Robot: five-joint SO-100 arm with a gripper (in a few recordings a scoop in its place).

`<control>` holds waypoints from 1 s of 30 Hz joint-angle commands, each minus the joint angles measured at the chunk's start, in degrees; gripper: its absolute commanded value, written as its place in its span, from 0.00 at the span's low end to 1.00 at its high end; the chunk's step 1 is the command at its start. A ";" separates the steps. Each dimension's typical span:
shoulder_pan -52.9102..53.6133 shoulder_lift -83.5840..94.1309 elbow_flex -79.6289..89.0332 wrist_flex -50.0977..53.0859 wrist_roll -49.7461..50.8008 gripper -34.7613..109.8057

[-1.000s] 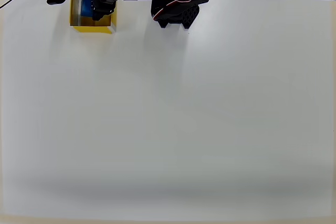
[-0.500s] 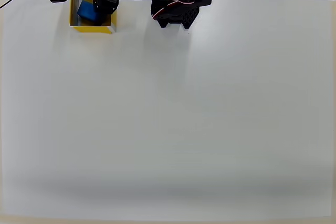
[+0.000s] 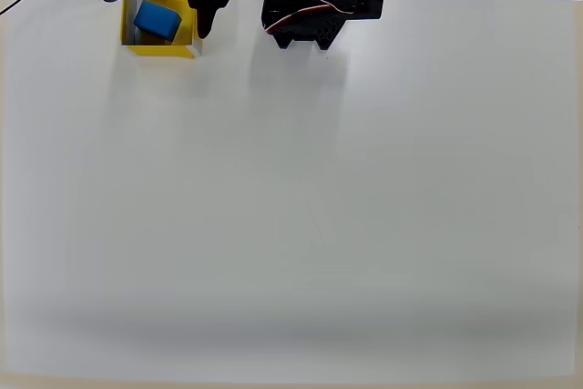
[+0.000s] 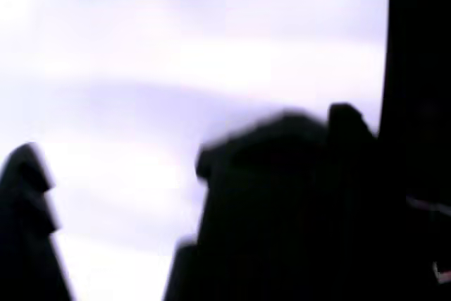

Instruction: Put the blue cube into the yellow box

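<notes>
In the upper left of the overhead view, the blue cube (image 3: 157,20) lies inside the yellow box (image 3: 162,50), free of any grip. The gripper (image 3: 208,17) hangs at the box's right wall, jaws parted and empty in the blurred wrist view. Placement appears complete; only withdrawal remains.

white table (image 3: 301,207); yellow box (image 3: 187,47) rests at far-left edge, overhead view

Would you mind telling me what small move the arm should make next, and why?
Probably pull the gripper up and away from the yellow box. In the overhead view the blue cube already lies inside the box, tilted and free of the fingers, so nothing seems left to carry; the wrist view shows the fingers apart with nothing between them.
</notes>
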 commanded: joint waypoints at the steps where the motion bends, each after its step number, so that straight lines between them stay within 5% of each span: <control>1: -3.43 5.10 -3.87 3.34 -0.97 0.41; 11: -26.89 8.79 -0.44 -1.58 11.34 0.24; 24: -74.09 19.34 17.31 -17.40 20.83 0.24; 30: -86.31 30.32 33.75 -19.16 21.18 0.24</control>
